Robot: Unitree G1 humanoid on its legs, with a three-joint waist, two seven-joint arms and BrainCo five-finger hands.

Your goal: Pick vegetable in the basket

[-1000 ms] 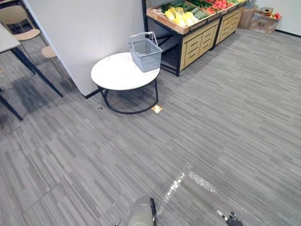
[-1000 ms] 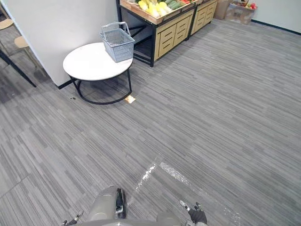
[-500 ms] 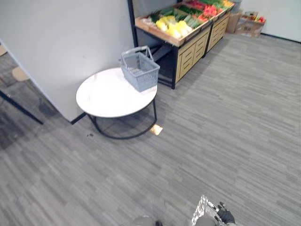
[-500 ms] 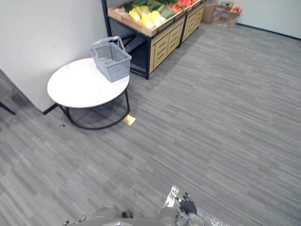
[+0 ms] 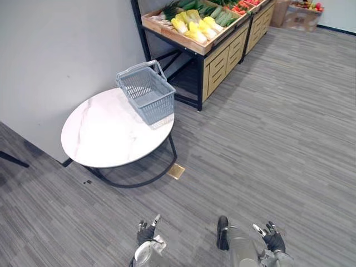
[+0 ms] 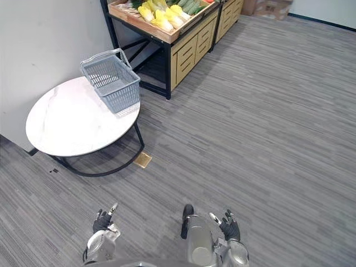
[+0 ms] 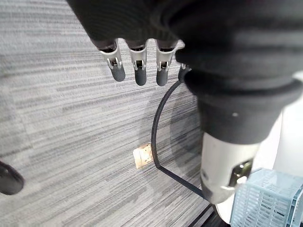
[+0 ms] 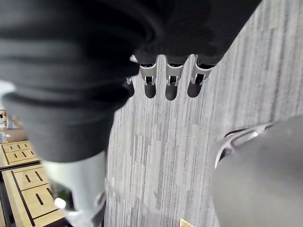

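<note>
A grey plastic basket (image 5: 146, 99) stands on the far right part of a round white table (image 5: 103, 139) with a black wire frame. Its handle is up and its open top faces the camera. The table sits against a pale grey wall (image 5: 61, 50) on the robot's left.

Just beyond the table and to the right is a wooden stand (image 5: 222, 50) with drawer fronts. The vegetables (image 5: 192, 28) lie in its top tray: pale yellow-green heads nearest the basket, darker green ones beside them, and red ones further along. They are on the stand, apart from the basket.

A small tan square (image 5: 176, 171) lies on the grey striped floor (image 5: 278, 128) by the near right side of the table's frame.

Both hands are low at the near edge of the scene, well apart from the table and the stand. The left hand (image 5: 146, 232) is below the table's near side. Its fingers (image 7: 140, 71) are nearly straight over the floor and hold nothing. The right hand (image 5: 273, 240) is out to the right. Its fingers (image 8: 171, 85) are likewise relaxed and spread, and grip nothing.
</note>
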